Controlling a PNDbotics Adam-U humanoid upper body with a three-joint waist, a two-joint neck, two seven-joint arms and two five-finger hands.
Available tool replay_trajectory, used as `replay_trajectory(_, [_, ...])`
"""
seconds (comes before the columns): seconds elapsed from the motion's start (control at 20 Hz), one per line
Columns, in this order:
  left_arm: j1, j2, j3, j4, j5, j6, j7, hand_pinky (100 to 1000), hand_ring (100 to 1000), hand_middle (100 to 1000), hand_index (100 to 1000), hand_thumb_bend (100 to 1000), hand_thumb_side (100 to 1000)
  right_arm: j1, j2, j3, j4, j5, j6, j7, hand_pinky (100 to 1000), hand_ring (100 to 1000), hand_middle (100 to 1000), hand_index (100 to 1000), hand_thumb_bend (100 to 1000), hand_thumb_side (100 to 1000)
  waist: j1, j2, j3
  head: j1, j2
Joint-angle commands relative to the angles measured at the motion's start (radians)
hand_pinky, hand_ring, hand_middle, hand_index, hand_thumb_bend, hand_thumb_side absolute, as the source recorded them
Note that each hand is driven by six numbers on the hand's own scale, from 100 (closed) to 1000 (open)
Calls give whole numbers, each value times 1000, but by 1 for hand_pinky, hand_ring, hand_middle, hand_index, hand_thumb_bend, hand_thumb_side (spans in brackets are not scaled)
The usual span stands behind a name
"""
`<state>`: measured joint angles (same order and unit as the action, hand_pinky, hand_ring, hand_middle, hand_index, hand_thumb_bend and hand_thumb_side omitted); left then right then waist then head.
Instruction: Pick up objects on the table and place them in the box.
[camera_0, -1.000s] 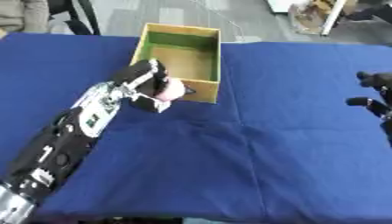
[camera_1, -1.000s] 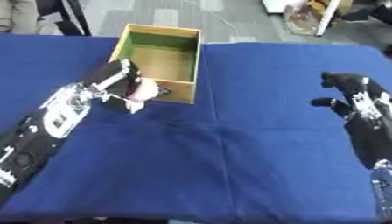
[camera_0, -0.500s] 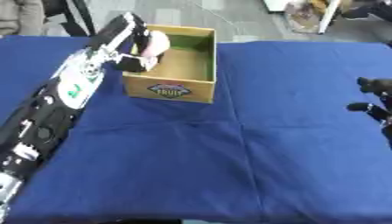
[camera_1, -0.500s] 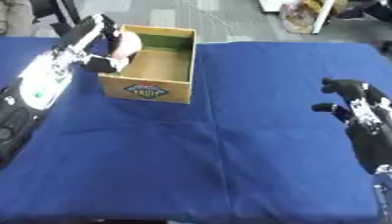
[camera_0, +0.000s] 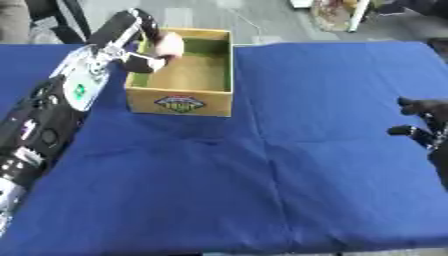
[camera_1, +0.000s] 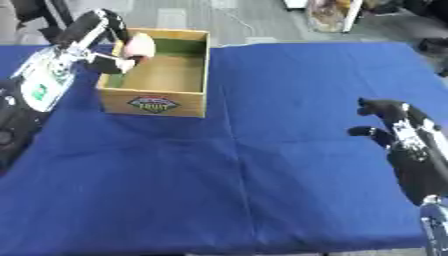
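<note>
The left hand (camera_0: 140, 37) reaches in from the left edge and is curled round a small pale pink object (camera_0: 168, 44), which sits between its fingers on the side facing the box. Hand and object are raised over the left rim of the open cardboard box (camera_0: 184, 102), near its far left corner. The box stands on the blue-covered counter (camera_0: 289, 165), left of centre, and its front wall bears a printed label.

The pink object is rounded, but the fingers cover much of it and its kind cannot be made out. A white part shows just below it against the hand; whether this belongs to the object or to the hand cannot be told. The inside of the box shows a green lining on the far wall; the floor just under the hand is hidden. The right hand (camera_1: 394, 131) is held in the air over the right side of the counter, well apart from the box, its fingers relaxed and holding nothing; the left eye view cuts most of it off.

Compared with half a second earlier, the left hand holds the same object over the same rim of the box, and the right hand is in the same place.
</note>
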<state>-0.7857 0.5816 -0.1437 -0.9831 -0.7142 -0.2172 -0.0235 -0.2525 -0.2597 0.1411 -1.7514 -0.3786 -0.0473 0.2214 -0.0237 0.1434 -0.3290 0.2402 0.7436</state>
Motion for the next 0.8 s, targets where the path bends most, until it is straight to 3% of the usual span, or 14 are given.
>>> replay_trajectory(0.05, [-25, 36, 19, 18, -29, 2, -1, 657, 770, 703, 790, 847, 312, -18, -12, -1, -21, 8, -5, 7, 642, 945, 624, 702, 100, 480, -1, -9, -6, 11, -17])
replay_trajectory(0.2, [-22, 35, 26, 21, -34, -1, 7, 698, 827, 764, 853, 955, 503, -19, -13, -1, -25, 10, -7, 6, 642, 944, 624, 702, 100, 479, -2, -6, -12, 17, -19])
replay_trajectory(0.3, [-18, 34, 29, 9, -16, -4, 18, 708, 848, 774, 862, 985, 550, -18, -14, -2, -27, 12, -7, 4, 641, 944, 623, 702, 100, 477, -1, -6, -14, 18, -19])
replay_trajectory(0.45, [0, 40, 30, -38, 64, -5, 29, 702, 852, 753, 845, 985, 548, -15, -20, -7, -30, 13, -10, 0, 641, 944, 623, 702, 100, 472, 0, -6, -11, 15, -19])
replay_trajectory(0.55, [31, 60, 23, -115, 154, -5, 27, 699, 851, 740, 837, 963, 532, -13, -26, -15, -32, 12, -13, -6, 640, 943, 623, 702, 100, 470, 1, -7, -6, 9, -20])
replay_trajectory(0.6, [49, 68, 21, -156, 201, 1, 24, 688, 853, 720, 822, 849, 526, -10, -30, -21, -33, 20, -15, -11, 639, 943, 623, 702, 100, 465, 1, -7, -1, 4, -20])
replay_trajectory(0.65, [72, 77, 22, -206, 261, 10, 22, 688, 853, 720, 822, 849, 526, -6, -35, -28, -34, 26, -18, -18, 639, 943, 623, 702, 100, 465, 1, -7, 6, -2, -21])
replay_trajectory(0.7, [97, 85, 25, -261, 323, 25, 23, 676, 851, 706, 811, 782, 513, -1, -39, -36, -35, 30, -21, -26, 637, 943, 623, 702, 100, 461, 1, -7, 15, -10, -21])
replay_trajectory(0.8, [150, 97, 36, -370, 441, 63, 24, 666, 850, 694, 801, 740, 505, 13, -49, -54, -35, 31, -27, -43, 636, 944, 623, 702, 100, 456, 1, -7, 35, -24, -22])
